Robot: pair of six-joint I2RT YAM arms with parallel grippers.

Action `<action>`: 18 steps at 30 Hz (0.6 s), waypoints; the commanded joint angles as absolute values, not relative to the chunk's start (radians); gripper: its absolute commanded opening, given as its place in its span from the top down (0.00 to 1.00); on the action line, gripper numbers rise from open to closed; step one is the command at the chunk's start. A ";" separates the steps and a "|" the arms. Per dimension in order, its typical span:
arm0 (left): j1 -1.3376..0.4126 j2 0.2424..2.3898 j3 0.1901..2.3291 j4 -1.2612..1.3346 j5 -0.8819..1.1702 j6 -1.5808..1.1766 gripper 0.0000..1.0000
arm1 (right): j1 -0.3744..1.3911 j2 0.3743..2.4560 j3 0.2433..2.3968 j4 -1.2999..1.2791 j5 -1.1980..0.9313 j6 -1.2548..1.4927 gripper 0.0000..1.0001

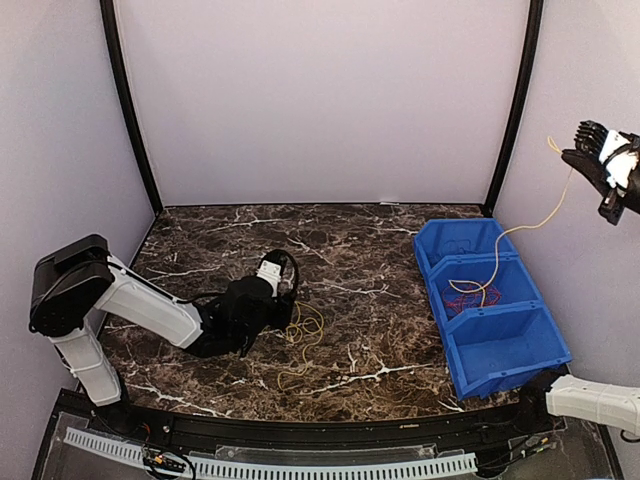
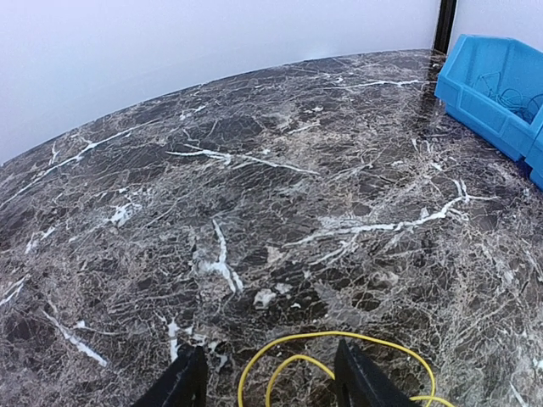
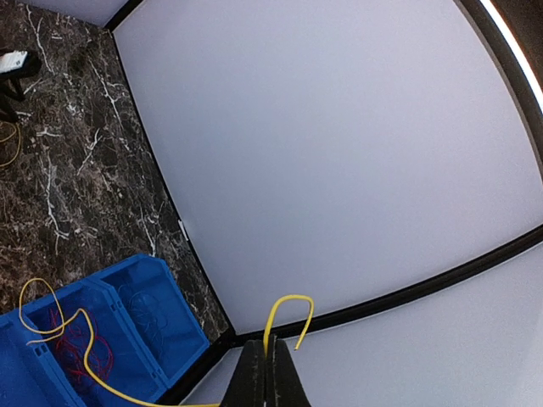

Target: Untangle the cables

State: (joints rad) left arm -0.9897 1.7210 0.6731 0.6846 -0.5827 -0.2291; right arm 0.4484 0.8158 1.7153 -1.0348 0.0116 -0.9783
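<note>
A loose yellow cable [image 1: 303, 330] lies in loops on the marble table [image 1: 370, 250]. My left gripper [image 1: 287, 302] sits low over it, open. In the left wrist view its loop [image 2: 339, 339] runs between my two black fingertips [image 2: 182, 381], which are not closed on it. High at the right, my right gripper [image 1: 572, 156] is shut on the end of a second yellow cable [image 3: 270, 326]. That cable hangs down [image 1: 520, 228] into the middle compartment of the blue bin [image 1: 545, 330], where a red cable [image 1: 462, 302] lies. A blue cable [image 3: 144, 309] rests in the far compartment.
The blue bin has three compartments and stands at the table's right side. Pale walls with black corner posts [image 1: 128, 110] enclose the back and both sides. The left arm [image 1: 150, 305] stretches across the near left of the table.
</note>
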 commanded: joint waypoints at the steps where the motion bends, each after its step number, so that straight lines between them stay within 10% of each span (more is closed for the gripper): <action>1: -0.981 1.738 0.713 0.699 -0.575 -0.229 0.46 | 0.443 0.790 1.648 -1.145 0.133 -1.028 1.00; 18: -0.976 1.780 0.723 0.698 -0.582 -0.252 0.46 | 0.446 0.610 1.235 -1.156 0.189 -1.008 1.00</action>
